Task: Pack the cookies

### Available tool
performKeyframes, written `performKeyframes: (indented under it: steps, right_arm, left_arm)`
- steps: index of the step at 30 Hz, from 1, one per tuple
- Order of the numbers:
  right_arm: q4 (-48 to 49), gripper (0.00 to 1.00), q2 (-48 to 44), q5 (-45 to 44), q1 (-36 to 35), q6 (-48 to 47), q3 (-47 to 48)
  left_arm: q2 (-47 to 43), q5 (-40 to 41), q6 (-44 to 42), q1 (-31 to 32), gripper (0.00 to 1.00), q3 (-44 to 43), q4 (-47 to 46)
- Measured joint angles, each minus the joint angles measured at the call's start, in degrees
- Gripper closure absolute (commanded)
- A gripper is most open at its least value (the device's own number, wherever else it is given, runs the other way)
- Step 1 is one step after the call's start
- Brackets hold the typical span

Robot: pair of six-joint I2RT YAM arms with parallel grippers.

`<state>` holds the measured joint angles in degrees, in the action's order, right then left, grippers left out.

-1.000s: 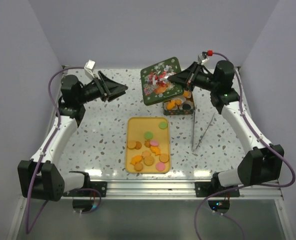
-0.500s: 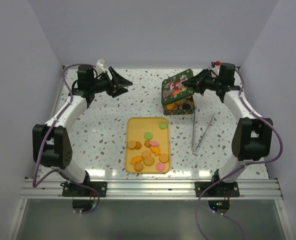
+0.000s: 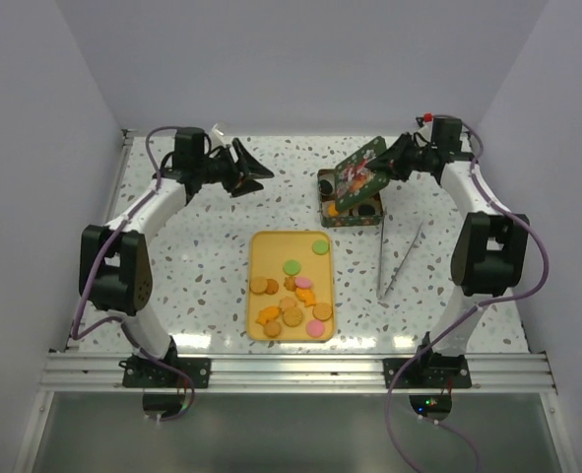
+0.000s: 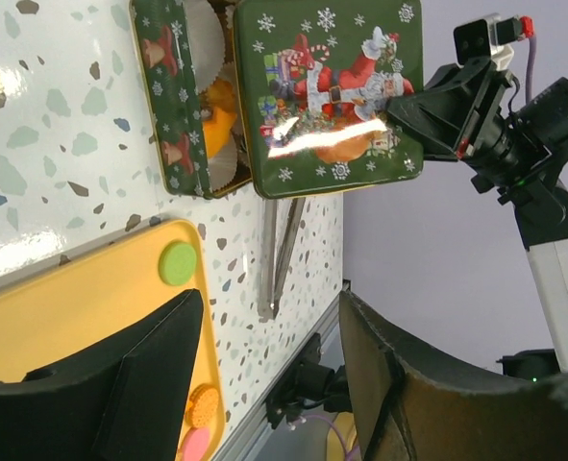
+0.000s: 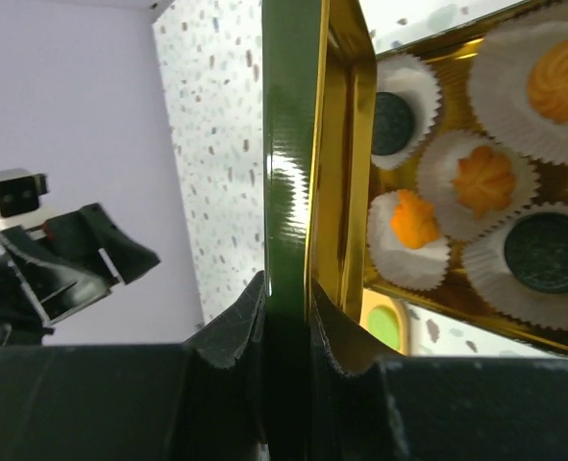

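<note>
Several cookies (image 3: 292, 301) in orange, tan, pink and green lie on a yellow tray (image 3: 271, 246). A green Christmas tin (image 3: 351, 211) stands behind it, with orange and black cookies (image 5: 483, 179) in white paper cups inside. My right gripper (image 3: 387, 164) is shut on the edge of the tin's lid (image 3: 357, 174) and holds it steeply tilted over the tin. The wrist view shows the lid's green rim (image 5: 288, 144) pinched between the jaws. My left gripper (image 3: 259, 169) is open and empty above the back left of the table. From there the Santa lid (image 4: 327, 96) faces it.
Metal tongs (image 3: 399, 258) lie on the speckled table right of the tray, also in the left wrist view (image 4: 279, 250). White walls close in the back and both sides. The arm bases and a metal rail run along the near edge.
My right gripper carried the lid rightward over the tin and tipped it up to a steep tilt. My left gripper moved rightward along the back, still open.
</note>
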<state>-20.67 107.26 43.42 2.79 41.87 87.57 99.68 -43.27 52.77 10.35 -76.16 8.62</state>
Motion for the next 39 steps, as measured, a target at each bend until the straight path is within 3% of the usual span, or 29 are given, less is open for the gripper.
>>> performKeyframes:
  steps: [9,21,31,39]
  right_arm:
    - [-1.8,1.00,1.1,-4.9,-1.1,-0.3,0.3]
    - [1.4,1.00,2.7,-10.3,-11.6,6.1,0.3]
    - [6.1,1.00,8.4,-10.7,-16.9,13.7,3.9]
    - [8.5,1.00,8.6,-7.3,-16.5,15.3,3.9]
  left_arm:
    - [0.1,-2.0,1.7,0.3,0.41,4.2,-2.1]
    - [-2.0,-2.7,5.1,1.4,0.43,5.8,-1.1]
    - [-5.4,-2.4,4.7,1.4,0.44,6.0,0.4]
    - [-5.3,-1.0,4.7,0.8,0.44,6.4,1.3]
